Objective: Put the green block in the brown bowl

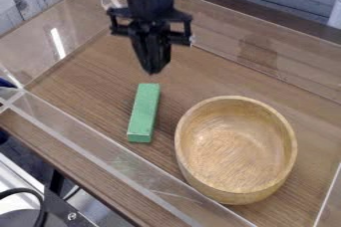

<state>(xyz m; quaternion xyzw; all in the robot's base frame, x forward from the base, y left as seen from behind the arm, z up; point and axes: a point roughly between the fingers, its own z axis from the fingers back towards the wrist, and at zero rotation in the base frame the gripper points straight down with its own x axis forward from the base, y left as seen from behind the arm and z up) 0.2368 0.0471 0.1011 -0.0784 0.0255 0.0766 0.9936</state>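
The green block (144, 112) lies flat on the wooden table, its long side running away from the camera, just left of the brown bowl (237, 147). The bowl is upright with nothing in it. My gripper (155, 69) hangs pointing straight down above and a little beyond the block's far end, clear of it. Nothing is between its dark fingers, which look like one narrow mass, so how far apart they stand does not show.
Clear plastic walls (80, 156) fence the wooden table (253, 62) along the near and left sides. Bare wood lies behind the bowl and to the block's left.
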